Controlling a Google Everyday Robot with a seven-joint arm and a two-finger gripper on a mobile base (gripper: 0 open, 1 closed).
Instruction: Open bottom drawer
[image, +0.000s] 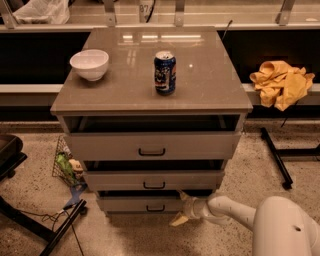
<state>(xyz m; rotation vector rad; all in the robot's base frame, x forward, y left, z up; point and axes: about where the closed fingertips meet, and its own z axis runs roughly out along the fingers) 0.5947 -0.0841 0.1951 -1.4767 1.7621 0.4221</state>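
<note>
Little of the pull showing: gripper (179, 207) sitting at the bottom drawer (125, 204)

Under the front edge of the counter (210, 80), three drawer fronts are stacking downward, and the bottom drawer is lying lowest, closest to the floor. Only a narrow dark strip is showing above its front and none of its grey inside is appearing, so I am judging it barely out at most. The opening itself is looking yet to be done.

The gripper is reaching in low from the right, below the stretch of front edge running toward the front right corner. It is sitting just right of the small black handle (156, 208), not on it. Its two tan tips are appearing spread well apart, one above the drawer front's top edge and one below the front, and it is gripping nothing that I can make out.

What is remaining, in my judgement, is taking hold of the front or the handle and drawing the drawer straight out. The middle drawer (115, 180), just above, is carrying a similar handle.
</note>
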